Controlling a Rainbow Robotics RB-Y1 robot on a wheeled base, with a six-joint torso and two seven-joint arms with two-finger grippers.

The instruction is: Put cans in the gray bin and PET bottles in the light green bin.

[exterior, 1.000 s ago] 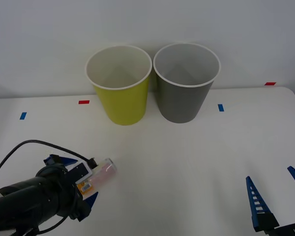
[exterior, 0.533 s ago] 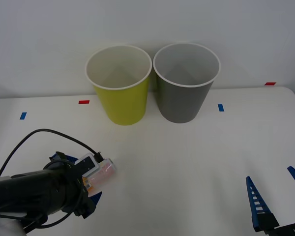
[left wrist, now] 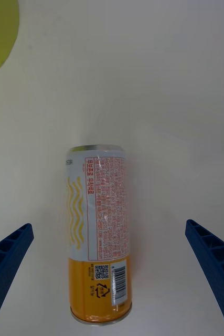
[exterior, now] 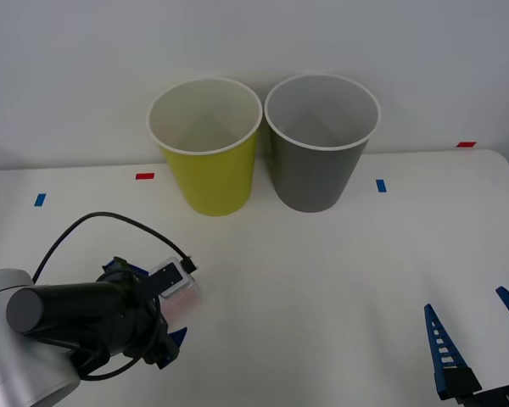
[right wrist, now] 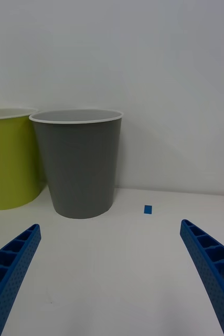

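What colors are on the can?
Orange below, white above with wavy yellow lines on the can, clearest in the left wrist view.

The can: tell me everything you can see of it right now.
The can is slim, with a pale upper body carrying yellow wavy lines and a red-printed text panel, an orange end with a barcode, and silver rims. It lies on its side on the white table, below the open fingers of the left gripper, which do not touch it.

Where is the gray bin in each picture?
Front view: the gray bin stands at the back of the table, touching or nearly touching the light green bin, on the side toward the robot's right.
Right wrist view: the gray bin stands ahead, past the open right gripper.
Left wrist view: not in it.
Shared landmark: the light green bin, at the edge of both wrist views.
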